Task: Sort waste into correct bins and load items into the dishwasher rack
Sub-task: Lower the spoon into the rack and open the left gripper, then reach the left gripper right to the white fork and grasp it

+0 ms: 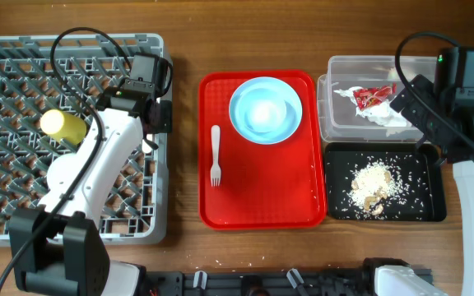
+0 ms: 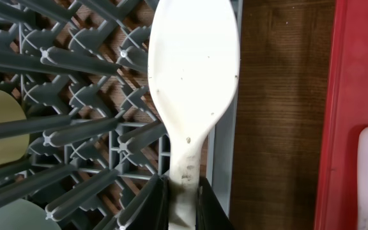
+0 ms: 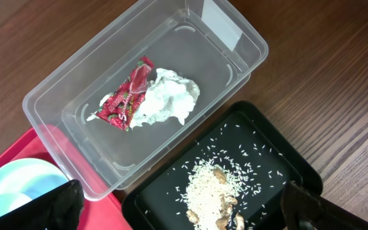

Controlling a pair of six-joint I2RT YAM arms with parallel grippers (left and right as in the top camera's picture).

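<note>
My left gripper (image 2: 184, 206) is shut on the handle of a white plastic spoon (image 2: 193, 70), held over the right edge of the grey dishwasher rack (image 1: 23, 210). From overhead the left gripper (image 1: 156, 122) is at that edge. A yellow cup (image 1: 62, 125) lies in the rack. A light-blue plate (image 1: 265, 109) with a paler bowl in it and a white fork (image 1: 216, 154) lie on the red tray (image 1: 262, 201). The napkin (image 3: 168, 99) and red wrapper (image 3: 126, 96) lie in the clear tub (image 3: 56, 102). Rice crumbs (image 3: 206, 185) lie in the black tray (image 3: 280, 160). My right gripper (image 3: 187, 214) is open and empty above it.
The right arm (image 1: 459, 78) reaches over the clear tub's far right corner (image 1: 336, 62). Bare wood shows between the rack and the red tray (image 1: 183, 148). The arm bases stand along the front edge of the table.
</note>
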